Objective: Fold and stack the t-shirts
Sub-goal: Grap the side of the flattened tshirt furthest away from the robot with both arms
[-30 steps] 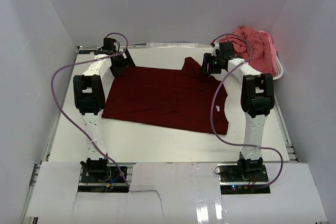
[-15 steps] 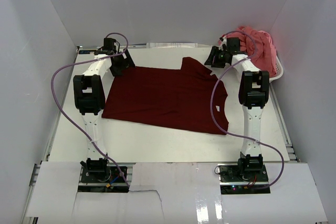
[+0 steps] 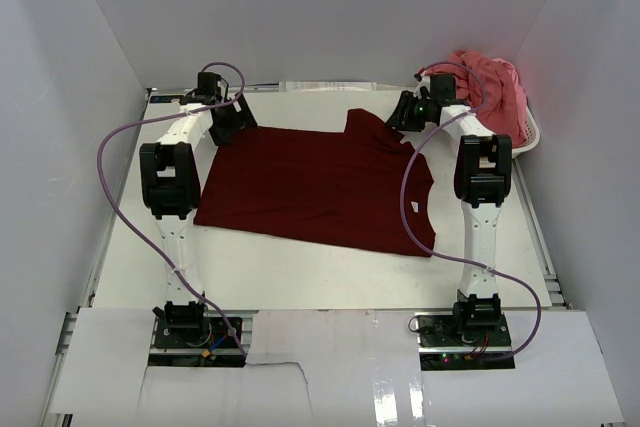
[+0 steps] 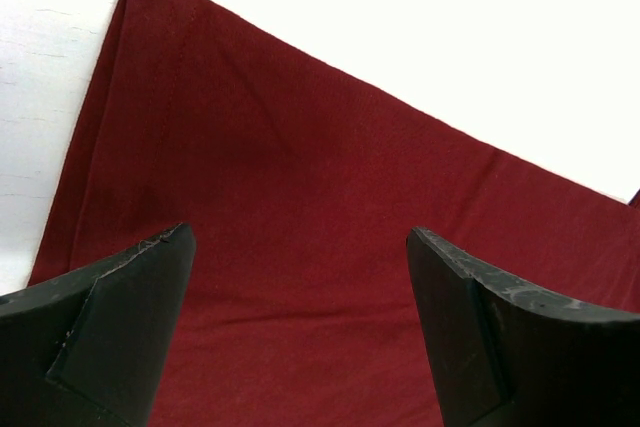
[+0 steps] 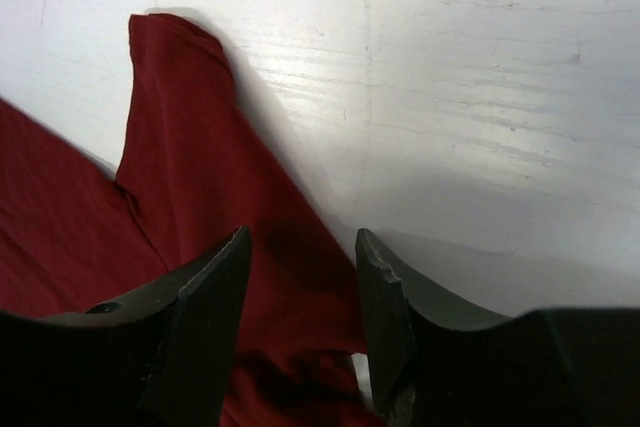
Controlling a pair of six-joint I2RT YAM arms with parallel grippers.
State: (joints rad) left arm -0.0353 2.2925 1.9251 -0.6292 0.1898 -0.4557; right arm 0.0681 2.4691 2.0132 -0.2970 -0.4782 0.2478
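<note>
The dark maroon short-sleeved cloth t-shirt (image 3: 320, 187) lies spread flat on the white table (image 3: 300, 272). The left gripper (image 4: 300, 237), jaws spread wide, hovers over the shirt's far-left corner. The right gripper (image 5: 302, 237), jaws parted (more narrowly), is closing low at its far sleeve. The lighter coral pink cloth t-shirt (image 3: 492, 87) is heaped in the white plastic basket (image 3: 532, 139), beyond the maroon shirt's right end.

The flat t-shirt (image 3: 315, 187) is a plain, deep maroon red with no print. The bundled t-shirt (image 3: 490, 87) is a lighter coral pink, also plain, and its basket (image 3: 533, 135) is white. The table (image 3: 300, 272) is white, faintly scuffed. The left arm (image 3: 180, 237) and right arm (image 3: 485, 237) are white with black joints and purple cables (image 3: 110, 147). The left gripper (image 4: 300, 247) and right gripper (image 5: 300, 247) are matte black.
</note>
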